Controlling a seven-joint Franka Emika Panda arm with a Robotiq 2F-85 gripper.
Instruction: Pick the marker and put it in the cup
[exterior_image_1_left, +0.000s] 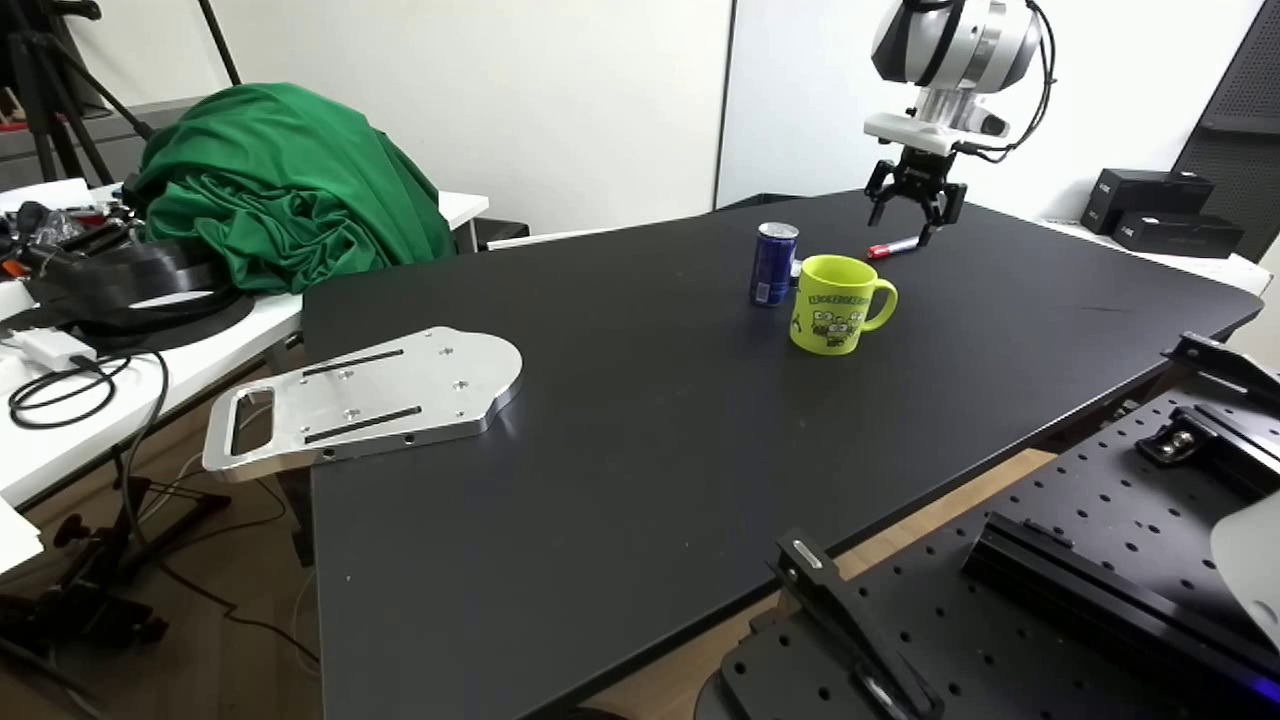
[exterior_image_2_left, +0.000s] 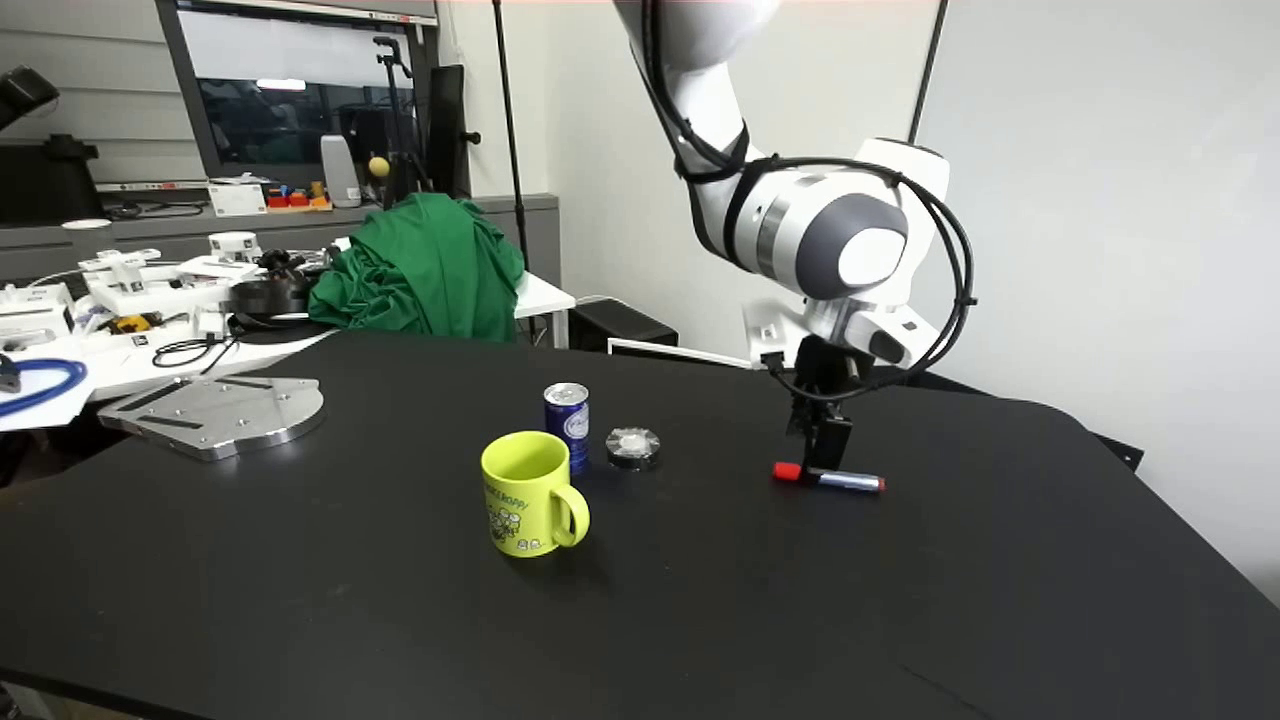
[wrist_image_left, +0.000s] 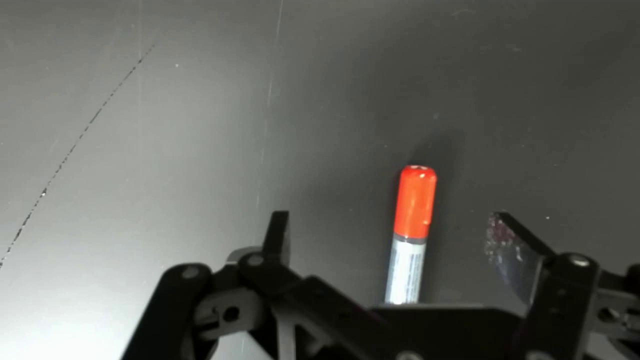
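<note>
The marker lies flat on the black table, with a whitish body and a red cap. It shows in both exterior views (exterior_image_1_left: 893, 247) (exterior_image_2_left: 848, 481) and in the wrist view (wrist_image_left: 406, 265), where its lower end is hidden behind the gripper. The gripper (exterior_image_1_left: 902, 226) is open and points down over the marker. In the wrist view the marker lies between the spread fingers (wrist_image_left: 390, 215), touching neither. In an exterior view the gripper (exterior_image_2_left: 822, 455) is just above the marker. The cup is a yellow-green mug (exterior_image_1_left: 826, 300) standing upright, which also shows in an exterior view (exterior_image_2_left: 518, 495).
A blue can (exterior_image_1_left: 773, 268) stands close behind the mug. A black tape roll (exterior_image_2_left: 632, 455) lies beside the can. A silver metal plate (exterior_image_1_left: 400, 385) lies at the table's far end from the arm. A green cloth heap (exterior_image_1_left: 280, 180) sits on a white side table.
</note>
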